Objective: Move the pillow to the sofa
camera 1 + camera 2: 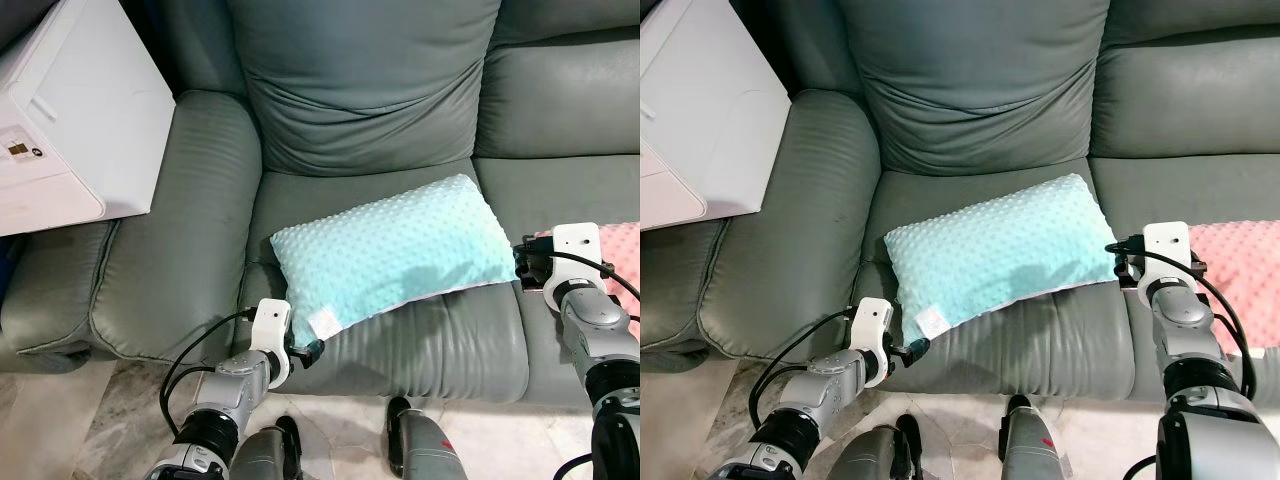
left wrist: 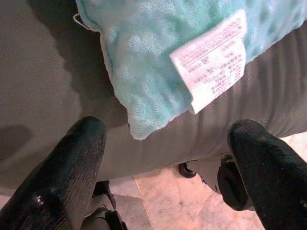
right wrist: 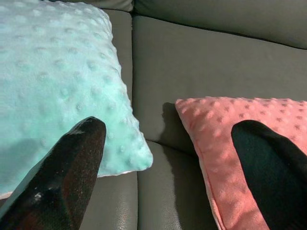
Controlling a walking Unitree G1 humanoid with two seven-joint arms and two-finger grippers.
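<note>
Black fingers of the left hand (image 2: 165,158) stand spread wide apart with nothing between them, just off the near corner of the teal pillow (image 1: 395,255), where a white care label (image 2: 213,60) hangs. In the head views this left hand (image 1: 305,352) hovers at the front edge of the sofa (image 1: 200,250) seat, close to that corner but not touching it. The right hand (image 3: 168,158) is likewise spread open and empty, poised over the gap between the teal pillow's far end and a pink pillow (image 3: 240,143); in the head views the right hand (image 1: 1118,262) sits right beside the teal pillow's right end. The teal pillow, dotted and plush, lies flat and slantwise on the grey leather seat cushion, below the back cushion (image 1: 360,80). A white appliance (image 1: 70,120) rests on the sofa's armrest, well apart from the pillow.
</note>
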